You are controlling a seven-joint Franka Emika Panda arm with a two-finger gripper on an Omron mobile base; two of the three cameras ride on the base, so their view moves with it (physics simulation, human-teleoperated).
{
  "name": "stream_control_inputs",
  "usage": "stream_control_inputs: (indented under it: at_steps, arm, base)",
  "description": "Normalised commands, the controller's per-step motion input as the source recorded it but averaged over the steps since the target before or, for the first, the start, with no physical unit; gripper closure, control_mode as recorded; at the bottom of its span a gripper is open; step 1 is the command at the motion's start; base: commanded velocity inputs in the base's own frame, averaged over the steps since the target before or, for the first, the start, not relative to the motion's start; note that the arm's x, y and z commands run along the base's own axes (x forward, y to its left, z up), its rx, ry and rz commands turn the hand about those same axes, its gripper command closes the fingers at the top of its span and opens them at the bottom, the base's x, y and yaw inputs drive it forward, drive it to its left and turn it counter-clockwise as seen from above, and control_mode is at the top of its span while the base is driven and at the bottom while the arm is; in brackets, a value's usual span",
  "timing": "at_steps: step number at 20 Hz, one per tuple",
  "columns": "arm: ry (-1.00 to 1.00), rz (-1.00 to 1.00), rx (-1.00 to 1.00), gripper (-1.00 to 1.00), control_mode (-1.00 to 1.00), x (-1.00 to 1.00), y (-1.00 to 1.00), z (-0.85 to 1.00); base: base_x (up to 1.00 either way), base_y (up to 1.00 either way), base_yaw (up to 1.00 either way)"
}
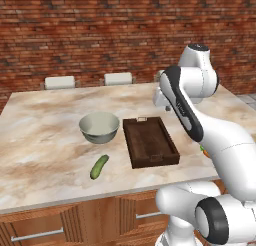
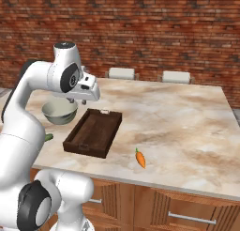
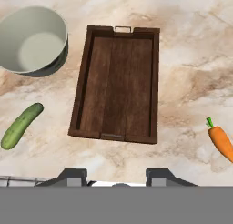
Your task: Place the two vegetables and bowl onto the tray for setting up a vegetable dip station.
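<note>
Tray [image 3: 117, 84] bare below parted jaws, cucumber [image 3: 21, 125] left, carrot [image 3: 221, 141] right

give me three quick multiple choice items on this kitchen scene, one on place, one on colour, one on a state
1. Where does the cucumber lie?
A. in the bowl
B. on the counter, near the bowl
C. on the tray

2. What colour is the carrot?
A. orange
B. purple
C. white

3. What is the state of the tray?
A. holds the bowl
B. holds both vegetables
C. empty

Answers:
1 B: it rests on the marble in front of the bowl.
2 A: orange body with a green tip.
3 C: the hand view shows only bare wood inside its rim.
</note>
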Motion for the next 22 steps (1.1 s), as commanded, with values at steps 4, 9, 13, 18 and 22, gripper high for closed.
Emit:
stream_control_inputs:
  at_steps: [4,9,13,18,22]
  arm:
    - [0.02,0.0,0.0,-1.0,-1.0,0.0,0.2,0.0]
    - [0.08,0.0,0.0,-1.0,-1.0,0.0,0.77,0.0]
    - [0.09,0.0,0.0,-1.0,-1.0,0.0,0.82,0.0]
    - [0.07,-0.01,0.01,-1.0,-1.0,0.0,0.71,0.0]
    - [0.01,-0.02,0.0,-1.0,-1.0,0.0,0.58,-0.19]
  base:
    - [0.0,0.0,0.0]
    - [0.0,0.0,0.0]
    - [0.0,0.0,0.0]
    - [0.0,0.0,0.0]
    - [0.0,0.0,0.0]
